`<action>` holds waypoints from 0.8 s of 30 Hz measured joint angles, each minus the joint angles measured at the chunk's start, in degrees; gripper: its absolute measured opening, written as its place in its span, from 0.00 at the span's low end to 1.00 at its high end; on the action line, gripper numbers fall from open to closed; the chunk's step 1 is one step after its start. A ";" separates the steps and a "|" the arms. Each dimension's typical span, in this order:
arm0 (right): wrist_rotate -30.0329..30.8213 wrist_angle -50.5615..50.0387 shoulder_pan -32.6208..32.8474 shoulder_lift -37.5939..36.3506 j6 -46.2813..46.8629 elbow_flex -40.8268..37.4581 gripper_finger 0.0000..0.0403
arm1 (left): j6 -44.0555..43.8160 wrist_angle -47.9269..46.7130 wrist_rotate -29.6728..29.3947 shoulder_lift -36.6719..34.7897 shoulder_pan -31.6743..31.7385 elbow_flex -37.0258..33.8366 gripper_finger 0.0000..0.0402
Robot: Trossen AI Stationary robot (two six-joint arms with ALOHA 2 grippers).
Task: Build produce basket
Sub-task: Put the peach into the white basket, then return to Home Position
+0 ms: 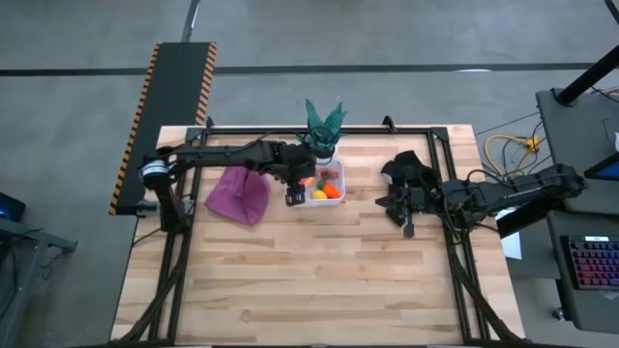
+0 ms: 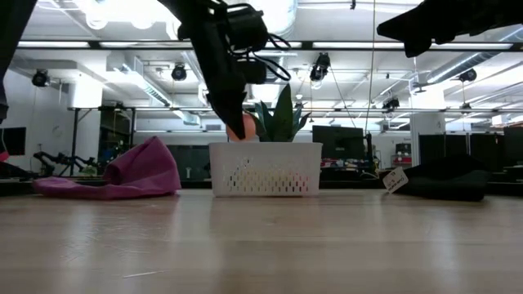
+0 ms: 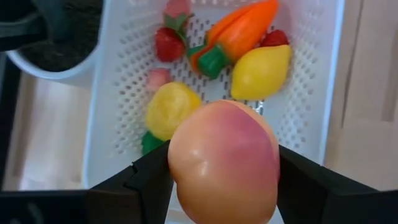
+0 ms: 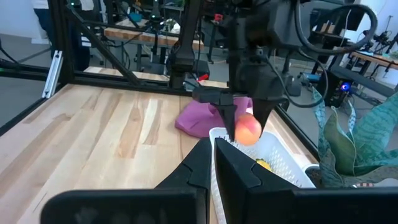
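Note:
The white mesh basket [image 1: 331,184] [image 2: 265,168] stands on the table in front of the potted plant. In it lie two yellow lemons [image 3: 261,71], the orange pepper [image 3: 239,31], red berries [image 3: 168,43] and a small pink piece. My left gripper [image 1: 296,189] [image 3: 224,171] hovers over the basket's left part, shut on the peach-pink fruit [image 3: 224,162] [image 2: 245,126] [image 4: 247,130]. My right gripper [image 1: 389,201] [image 4: 214,158] waits raised to the right of the basket, shut on nothing. My left gripper pinches the peach-pink fruit between its two fingers [image 3: 146,177], one on each side of its round body [image 3: 180,155]. The fingers come from above, pointing down. The fruit is lifted clear, just above the basket's rim [image 2: 237,145].
A crumpled purple cloth [image 1: 238,194] [image 2: 122,175] lies left of the basket. A black cloth [image 1: 404,164] [image 2: 449,181] lies to its right, under my right arm. The green potted plant [image 1: 324,126] stands just behind the basket. Bare wood fills the table's near half.

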 joint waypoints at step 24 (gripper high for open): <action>0.02 0.00 0.00 0.00 -0.76 0.00 0.03 | -0.37 1.21 3.47 0.36 -0.10 -0.09 0.74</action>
